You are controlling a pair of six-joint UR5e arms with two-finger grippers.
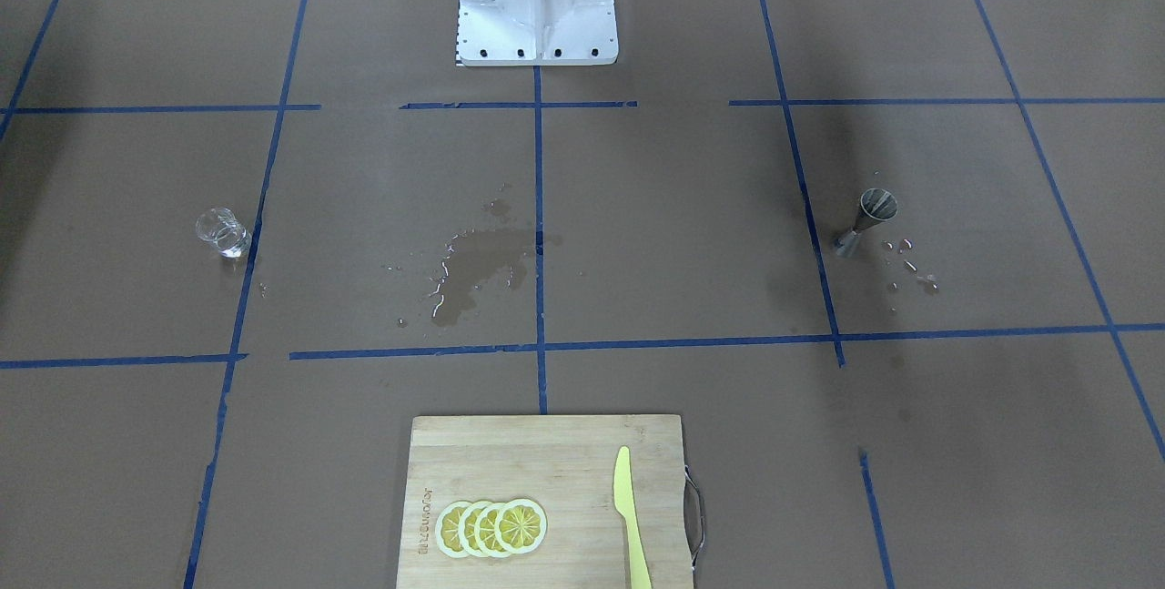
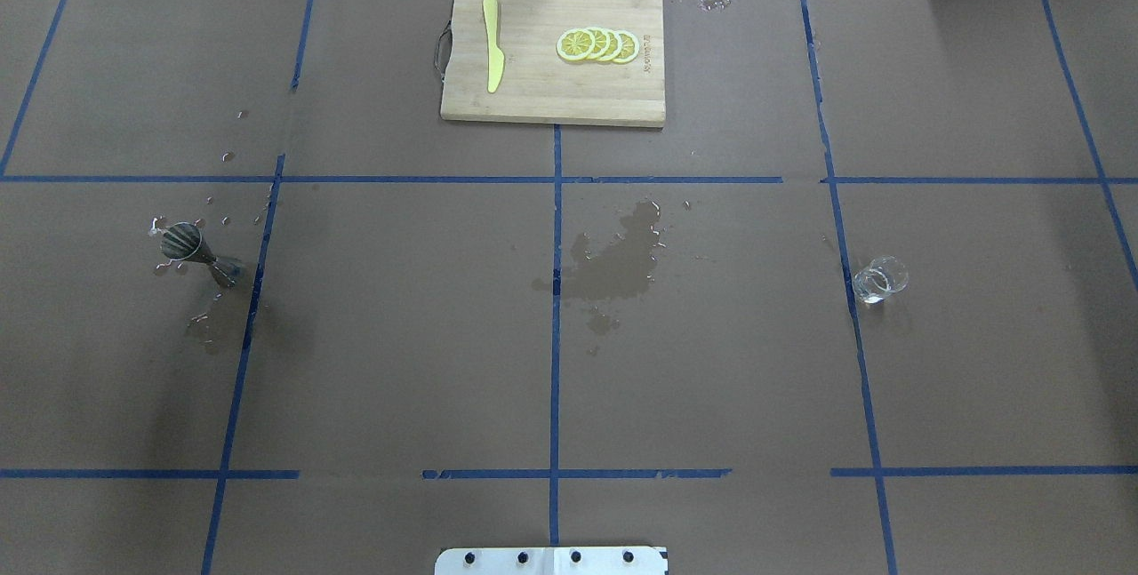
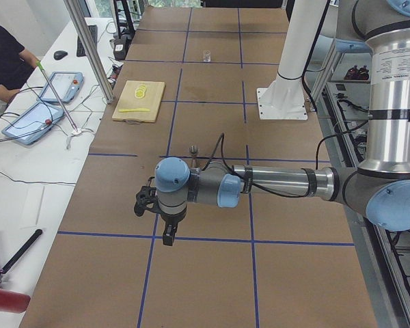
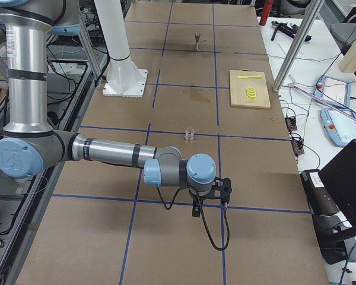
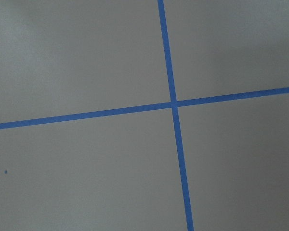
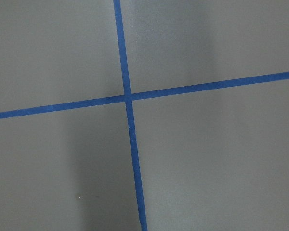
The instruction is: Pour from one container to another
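A steel jigger stands upright on the robot's left side of the brown table, with water drops around it. A small clear glass stands on the robot's right side. Neither arm appears in the overhead or front views. The exterior left view shows my left gripper hanging over the table's near end, well short of the jigger. In the exterior right view my right gripper hangs over the near end, short of the glass. I cannot tell whether either is open or shut. Both wrist views show only paper and blue tape.
A wet puddle darkens the table's middle. A wooden cutting board at the far edge holds lemon slices and a yellow knife. The robot's white base stands on the near side. A person sits by tablets beside the table.
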